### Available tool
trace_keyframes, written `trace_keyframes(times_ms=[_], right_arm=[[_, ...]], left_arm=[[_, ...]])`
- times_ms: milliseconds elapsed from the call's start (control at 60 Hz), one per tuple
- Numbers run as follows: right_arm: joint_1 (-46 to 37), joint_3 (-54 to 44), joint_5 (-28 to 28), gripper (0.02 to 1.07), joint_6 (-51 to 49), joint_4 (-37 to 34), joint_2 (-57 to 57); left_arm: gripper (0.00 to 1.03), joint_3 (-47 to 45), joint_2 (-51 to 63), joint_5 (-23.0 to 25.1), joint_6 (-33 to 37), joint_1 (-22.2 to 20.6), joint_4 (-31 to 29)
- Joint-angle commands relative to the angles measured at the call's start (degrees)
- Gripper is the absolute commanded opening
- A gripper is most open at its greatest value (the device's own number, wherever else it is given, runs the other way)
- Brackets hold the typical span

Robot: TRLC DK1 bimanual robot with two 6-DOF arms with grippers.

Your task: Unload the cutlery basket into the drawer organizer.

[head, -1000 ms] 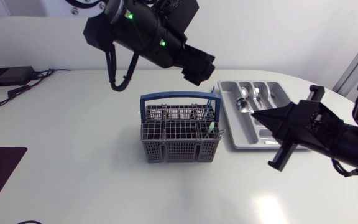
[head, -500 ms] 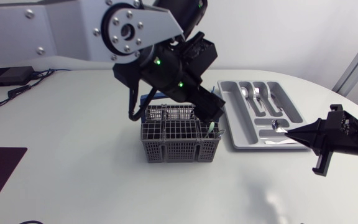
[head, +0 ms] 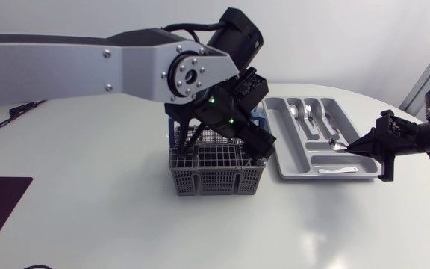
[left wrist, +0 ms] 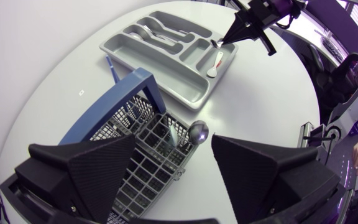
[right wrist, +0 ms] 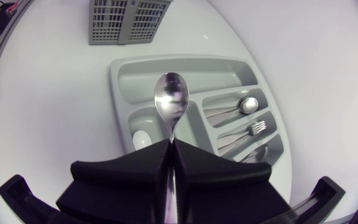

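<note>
L gripper (left wrist: 173,163) spread wide, empty, over grey mesh blue-handled basket (left wrist: 143,155), one round spoon (left wrist: 197,131) left inside; R gripper (right wrist: 169,155) clamps shiny steel spoon (right wrist: 170,102) above part-filled grey plastic tray (right wrist: 191,68), basket's 3 o'clock.

Overhead view, two wrist close-ups, common organizer (head: 295,155)

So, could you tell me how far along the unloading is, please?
Done: spoons and forks lie in the organizer. In hand: the right jaws are shut on a spoon above it. Left: a second spoon, maybe more, stands in the basket, under the open left jaws.
</note>
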Motion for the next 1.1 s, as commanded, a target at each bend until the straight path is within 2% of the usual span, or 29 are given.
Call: trace_keyframes(times_ms=[0, 200, 583, 617, 750, 800, 900, 1083], right_arm=[[1.0, 3.37, 2.03, 0.09, -3.46, -1.98, 4.81], [1.62, 6.27, 5.11, 0.09, -5.04, -3.74, 9.2], [3.55, 4.42, 11.7, 0.1, -6.44, 1.8, 10.78], [3.55, 4.07, 11.96, 0.16, -6.44, 2.76, 10.87], [3.55, 4.07, 12.05, 0.67, -4.77, 3.47, 10.7], [3.46, 3.89, 11.79, 0.75, -4.42, 3.55, 10.17], [3.11, 2.93, 11.35, 0.82, -3.9, 3.73, 9.29], [2.49, -0.41, 10.03, 0.85, -3.9, 5.22, 7.09]], left_arm=[[0.86, -1.28, 2.75, 0.31, -1.49, -0.37, 0.89], [0.86, -1.37, 4.77, 0.22, -2.55, -1.25, 1.77], [0.82, -1.81, 5.39, -2.76, -4.48, -2.48, 3.0], [0.82, -1.98, 5.39, -3.29, -4.75, -2.66, 3.09], [0.78, -2.95, 5.3, -4.52, -5.45, -3.27, 4.32], [0.78, -3.74, 5.21, -6.72, -5.54, -3.89, 5.37], [0.78, -6.11, 3.98, -9.18, -5.98, -4.85, 8.01], [0.65, -8.58, 1.96, -11.82, -5.98, -5.12, 10.91]])
